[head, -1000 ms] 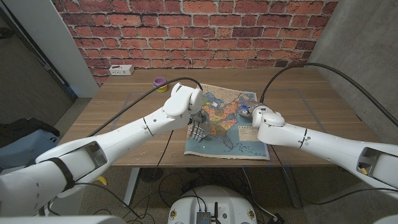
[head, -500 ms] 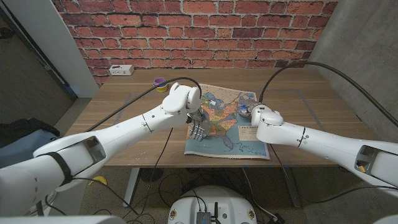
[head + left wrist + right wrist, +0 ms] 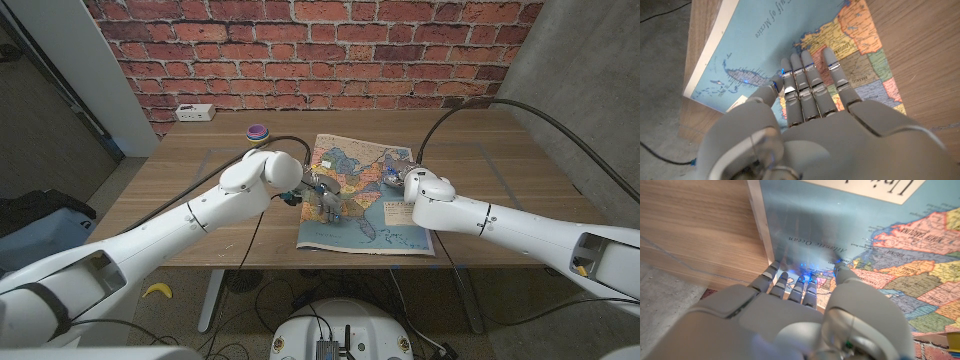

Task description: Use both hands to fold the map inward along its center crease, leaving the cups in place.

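Note:
The coloured map (image 3: 368, 215) lies spread on the wooden table (image 3: 190, 190), its near edge close to the table's front edge. My left hand (image 3: 320, 196) reaches over the map's left part. In the left wrist view its fingers (image 3: 812, 85) stretch out straight just above the map (image 3: 740, 55) and hold nothing. My right hand (image 3: 407, 181) is over the map's right part. In the right wrist view its fingers (image 3: 790, 282) bend down onto the map (image 3: 850, 225) close to its edge, with no paper pinched. A small stack of coloured cups (image 3: 258, 132) stands off the map, at the back left.
A white socket box (image 3: 195, 112) sits at the table's back left by the brick wall. Black cables run from both arms across the table. A banana (image 3: 155, 291) lies on the floor under the table's left front.
My left hand has shifted and turned a little, still over the map's left part. The right hand has barely moved.

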